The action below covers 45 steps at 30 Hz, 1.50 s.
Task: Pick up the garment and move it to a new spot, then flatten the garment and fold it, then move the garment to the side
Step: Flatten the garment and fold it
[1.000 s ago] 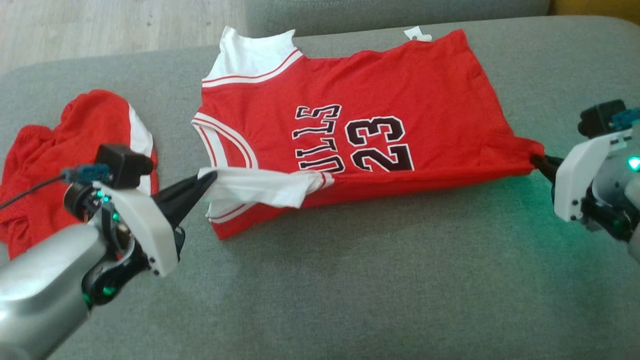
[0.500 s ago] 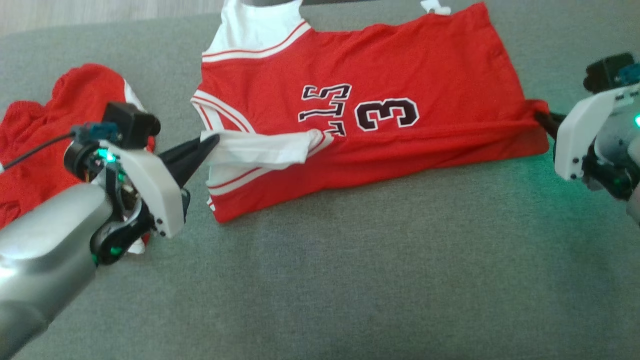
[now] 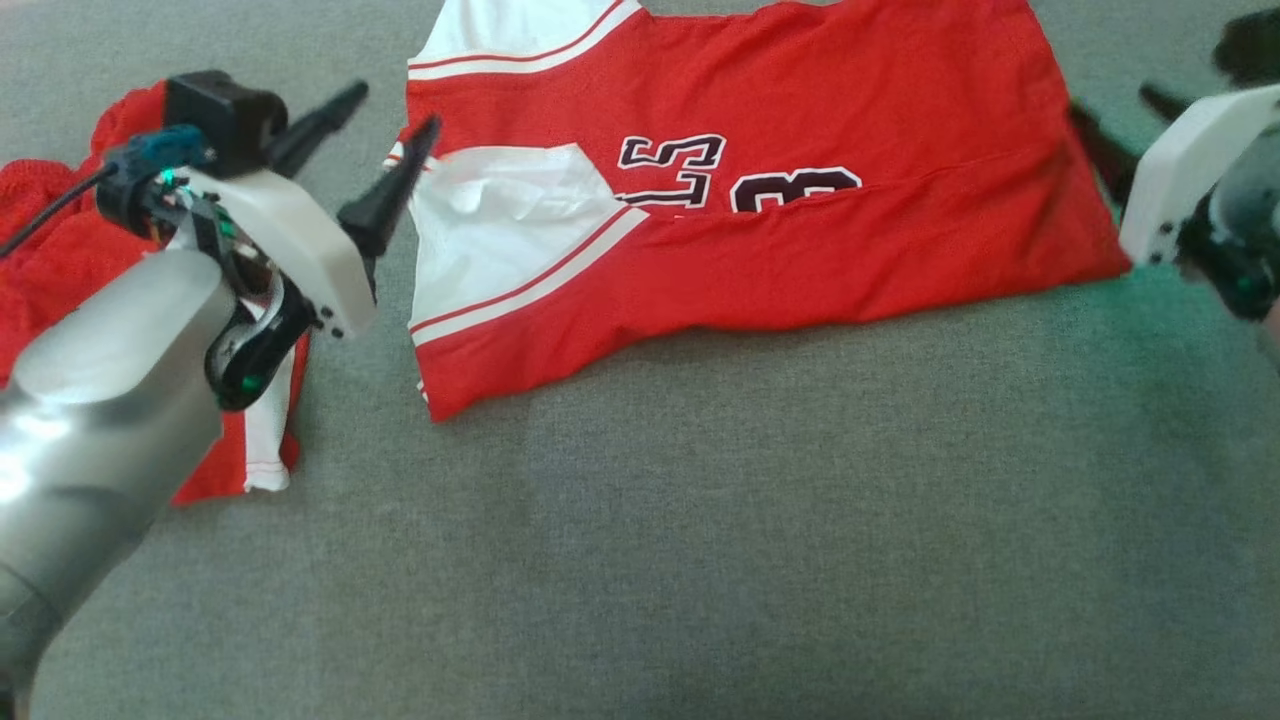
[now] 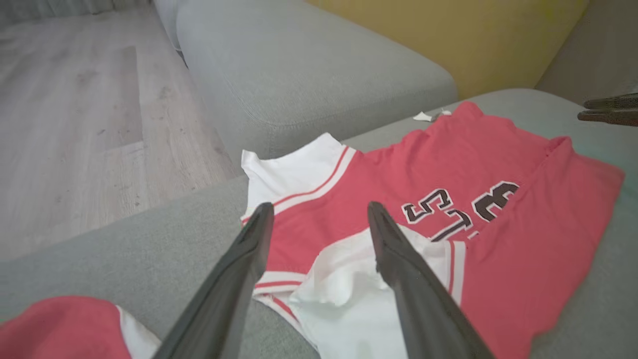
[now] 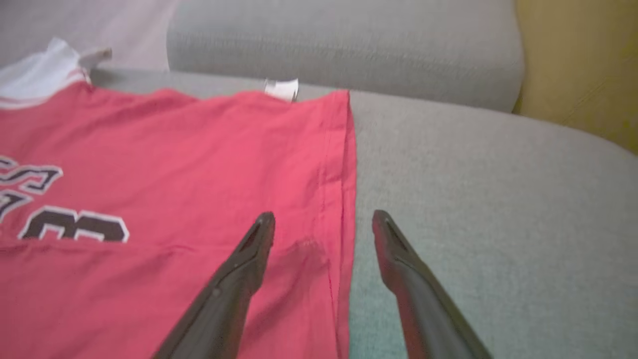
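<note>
Red jersey (image 3: 780,230) lies half-folded on the grey sofa (image 3: 700,550), left gripper (image 3: 392,108) and right gripper (image 5: 323,215) spread at its ends. I'd worry either one snags cloth and drags the fold open.

A smooth silver-grey metal forearm (image 3: 90,420) is seen on the left arm, capped by a white plastic wrist shell (image 3: 300,260) set with small dark screws. A black boxy camera (image 3: 215,110) is mounted above it, fed through a blue connector (image 3: 155,155) by a thin black cable (image 3: 50,205). Green lights (image 3: 245,383) are lit in the dark joint. The left gripper (image 3: 392,108) and right gripper (image 3: 1108,98) are each formed of two long, dark, tapering fingers (image 4: 403,279). A matching white shell (image 3: 1185,160) is fitted on the right.
</note>
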### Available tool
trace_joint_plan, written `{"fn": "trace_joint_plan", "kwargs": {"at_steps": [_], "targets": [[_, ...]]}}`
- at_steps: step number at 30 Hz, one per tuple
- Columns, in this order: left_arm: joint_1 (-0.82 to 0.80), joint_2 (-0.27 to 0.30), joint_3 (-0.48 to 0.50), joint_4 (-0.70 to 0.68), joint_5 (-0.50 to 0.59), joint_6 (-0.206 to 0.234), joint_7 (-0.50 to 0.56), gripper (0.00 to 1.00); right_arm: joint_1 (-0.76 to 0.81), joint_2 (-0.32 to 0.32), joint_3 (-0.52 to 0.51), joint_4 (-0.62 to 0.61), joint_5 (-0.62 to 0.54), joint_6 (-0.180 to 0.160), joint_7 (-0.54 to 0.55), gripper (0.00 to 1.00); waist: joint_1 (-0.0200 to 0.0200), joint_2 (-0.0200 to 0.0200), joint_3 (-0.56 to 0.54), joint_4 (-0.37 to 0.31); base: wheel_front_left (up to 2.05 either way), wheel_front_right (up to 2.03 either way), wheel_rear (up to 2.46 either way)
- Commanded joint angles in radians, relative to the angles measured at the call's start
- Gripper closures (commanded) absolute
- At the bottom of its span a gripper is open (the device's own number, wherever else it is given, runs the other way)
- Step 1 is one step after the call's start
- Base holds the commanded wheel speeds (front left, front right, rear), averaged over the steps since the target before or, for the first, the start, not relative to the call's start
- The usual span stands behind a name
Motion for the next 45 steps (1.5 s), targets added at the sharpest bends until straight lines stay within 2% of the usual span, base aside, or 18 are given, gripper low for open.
{"fn": "trace_joint_plan", "kwargs": {"at_steps": [1, 4, 6, 9, 10, 12, 14, 17, 20, 23, 27, 31, 37, 45], "targets": [[-0.065, 0.018, 0.056, 0.022, 0.018, 0.015, -0.057, 0.0, -0.028, -0.003, -0.024, 0.012, -0.007, -0.001, -0.08, 0.0, -0.0001, 0.0, -0.006, 0.001, 0.0, 0.0, 0.0], [-0.053, -0.019, 0.105, 0.064, 0.005, 0.042, -0.165, 0.0, -0.031, 0.012, -0.056, 0.034, -0.025, -0.001, -0.244, 0.0, -0.0001, 0.0, -0.029, 0.003, 0.0, 0.0, 0.0], [-0.022, -0.048, 0.175, 0.071, -0.044, 0.052, -0.207, 0.0, -0.013, 0.029, -0.086, 0.037, -0.017, -0.001, -0.334, 0.0, -0.0001, 0.0, -0.051, 0.004, 0.0, 0.0, 0.0], [0.037, -0.06, 0.285, 0.042, -0.042, 0.063, -0.223, 0.0, 0.028, 0.045, -0.12, 0.011, -0.024, -0.001, -0.384, 0.0, -0.0001, 0.0, -0.083, -0.005, 0.0, 0.0, 0.0], [0.037, -0.06, 0.285, 0.042, -0.042, 0.063, -0.223, 0.0, 0.028, 0.045, -0.12, 0.011, -0.024, -0.001, -0.384, 0.0, -0.0001, 0.0, -0.083, -0.005, 0.0, 0.0, 0.0], [0.096, -0.066, 0.386, -0.021, 0.03, 0.089, -0.223, 0.0, 0.052, 0.045, -0.171, -0.026, -0.05, -0.001, -0.393, 0.0, -0.0001, 0.0, -0.102, -0.011, 0.0, 0.0, 0.0], [0.181, -0.073, 0.473, -0.107, 0.134, 0.109, -0.224, 0.0, 0.086, 0.037, -0.267, -0.101, -0.13, -0.001, -0.393, 0.0, -0.0001, 0.0, -0.121, -0.018, 0.0, 0.0, 0.0], [0.332, -0.105, 0.601, -0.219, 0.284, 0.17, -0.224, 0.0, 0.222, 0.059, -0.462, -0.205, -0.258, -0.001, -0.394, 0.0, -0.0001, 0.0, -0.157, -0.025, 0.0, 0.0, 0.0], [0.486, -0.157, 0.695, -0.306, 0.398, 0.199, -0.224, 0.0, 0.397, 0.121, -0.656, -0.322, -0.432, -0.001, -0.394, 0.0, -0.0001, 0.0, -0.194, -0.033, 0.0, 0.0, 0.0], [0.617, -0.214, 0.757, -0.364, 0.486, 0.209, -0.224, 0.0, 0.581, 0.207, -0.827, -0.454, -0.629, -0.001, -0.394, 0.0, -0.0001, 0.0, -0.227, -0.037, 0.0, 0.0, 0.0], [0.762, -0.285, 0.825, -0.401, 0.574, 0.198, -0.224, 0.0, 0.78, 0.33, -0.97, -0.595, -0.83, -0.001, -0.394, 0.0, -0.0001, 0.0, -0.262, -0.045, 0.0, 0.0, 0.0], [0.868, -0.348, 0.887, -0.398, 0.638, 0.178, -0.224, 0.0, 0.878, 0.408, -1.024, -0.654, -0.925, -0.001, -0.394, 0.0, -0.0001, 0.0, -0.278, -0.055, 0.0, 0.0, 0.0], [0.936, -0.409, 0.951, -0.349, 0.709, 0.129, -0.224, 0.0, 0.912, 0.444, -1.042, -0.675, -0.961, -0.001, -0.394, 0.0, -0.0001, 0.0, -0.28, -0.068, 0.0, 0.0, 0.0], [0.91, -0.445, 1.0, -0.281, 0.771, 0.092, -0.224, 0.0, 0.894, 0.444, -1.045, -0.694, -0.958, -0.001, -0.394, 0.0, -0.0001, 0.0, -0.263, -0.076, 0.0, 0.0, 0.0]]}}
